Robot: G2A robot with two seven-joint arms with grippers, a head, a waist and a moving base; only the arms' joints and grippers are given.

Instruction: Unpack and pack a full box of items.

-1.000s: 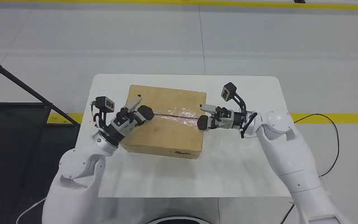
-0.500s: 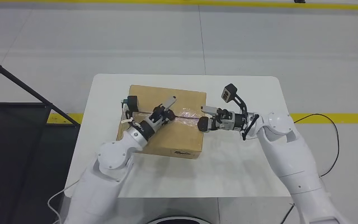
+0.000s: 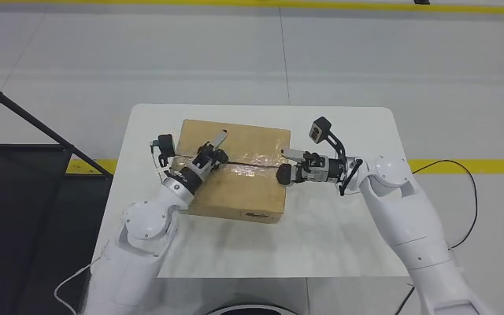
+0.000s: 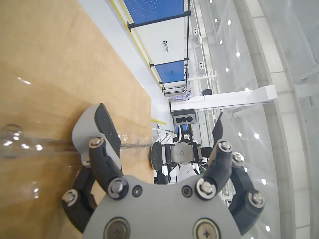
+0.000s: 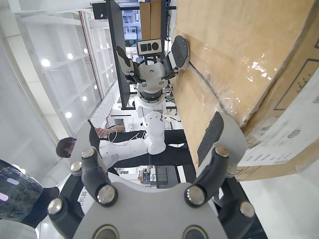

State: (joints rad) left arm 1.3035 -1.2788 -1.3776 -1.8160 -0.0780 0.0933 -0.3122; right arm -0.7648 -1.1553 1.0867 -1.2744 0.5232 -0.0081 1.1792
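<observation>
A closed cardboard box (image 3: 240,189) lies in the middle of the white table (image 3: 339,236), with clear tape (image 3: 253,157) running along its top seam. My left gripper (image 3: 213,153) is open over the left part of the seam; one pad (image 4: 104,123) rests on the taped seam (image 4: 134,145) of the box (image 4: 49,50), the other is up in the air. My right gripper (image 3: 284,172) is open at the box's right edge. One of its fingers (image 5: 214,135) lies against the box (image 5: 236,26) by the end of the tape (image 5: 224,75).
Bare table surface lies to the right of the box and in front of it. A black frame (image 3: 31,126) stands off the table's left side. In the right wrist view the left gripper (image 5: 152,58) faces me across the box.
The left gripper slid right along the seam from the box's left edge, then drew back a little toward the left. The right gripper has stayed at the right edge.
</observation>
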